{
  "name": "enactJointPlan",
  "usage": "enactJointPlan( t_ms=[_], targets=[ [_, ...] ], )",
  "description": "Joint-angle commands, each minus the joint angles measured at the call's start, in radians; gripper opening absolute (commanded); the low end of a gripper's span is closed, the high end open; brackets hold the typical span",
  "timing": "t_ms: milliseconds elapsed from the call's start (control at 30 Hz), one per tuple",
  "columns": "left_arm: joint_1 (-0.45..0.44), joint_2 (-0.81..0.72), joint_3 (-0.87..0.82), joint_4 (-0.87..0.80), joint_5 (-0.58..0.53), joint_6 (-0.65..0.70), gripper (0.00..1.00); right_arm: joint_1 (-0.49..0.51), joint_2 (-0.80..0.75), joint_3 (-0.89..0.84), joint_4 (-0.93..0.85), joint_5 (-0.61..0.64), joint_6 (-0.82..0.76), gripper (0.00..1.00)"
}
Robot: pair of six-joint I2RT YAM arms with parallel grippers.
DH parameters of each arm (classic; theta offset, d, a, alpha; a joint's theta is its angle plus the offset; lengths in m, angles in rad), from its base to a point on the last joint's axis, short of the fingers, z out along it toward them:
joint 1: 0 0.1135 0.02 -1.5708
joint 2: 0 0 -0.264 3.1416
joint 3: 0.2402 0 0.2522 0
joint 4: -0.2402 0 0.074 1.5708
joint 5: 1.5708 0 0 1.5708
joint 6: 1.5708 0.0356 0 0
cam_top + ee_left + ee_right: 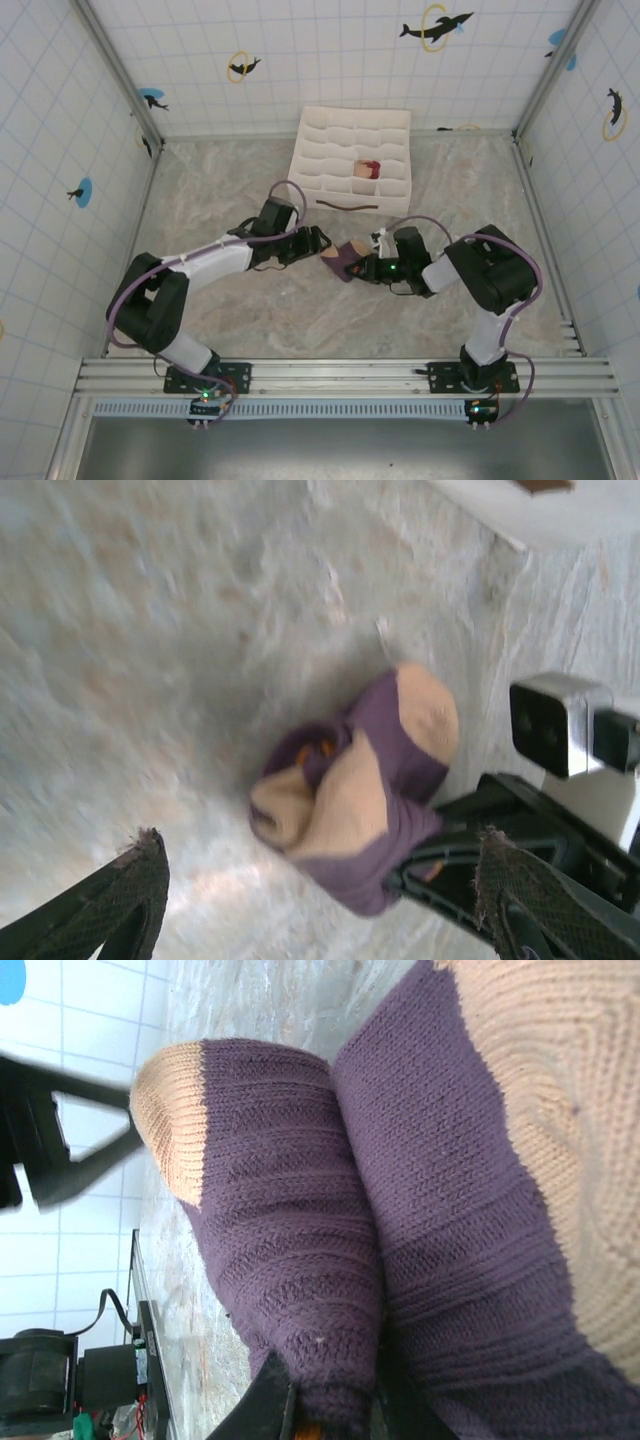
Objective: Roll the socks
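Right gripper (368, 266) is closed on the purple sock (345, 258). In the right wrist view its two fingers pinch a fold of the dark purple knit at the bottom edge of the bundle. The sock is folded into a short, thick bundle with tan parts showing. It lies on the table (220, 190) about the middle of the surface, a little toward the near edge from the organiser box (305, 150), which stands at the far edge.

The left gripper (318, 242) is spread wide and holds nothing. In the left wrist view the bundle sits just in front of its two fingertips (145, 855), between their lines. I cannot tell if it touches them.

So the sock lies between the two grippers: the right one holds it from the right side, and the left one faces it from the left, near and a little further back. The bundle is compact, so its long axis is hard to tell. It seems to run slanted, from far left to near right.

I judge that the roll is mostly formed, and that the left gripper has only a short way forward if it must take or tuck the loose edge.

The beige sock (367, 169) is already in a compartment in the right half of the box.
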Motion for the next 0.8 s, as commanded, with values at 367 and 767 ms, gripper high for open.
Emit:
enactJointPlan(
  t_ms=[367, 767],
  targets=[
    [-0.100, 0.024, -0.204, 0.381, -0.069, -0.354, 0.78, -0.019, 0.077, -0.096, -0.237, 0.166, 0.036, 0.00],
    [-0.113, 0.218, -0.090, 0.430, -0.024, -0.350, 0.54, -0.013, 0.074, -0.096, -0.174, 0.140, 0.027, 0.00]
  ],
)
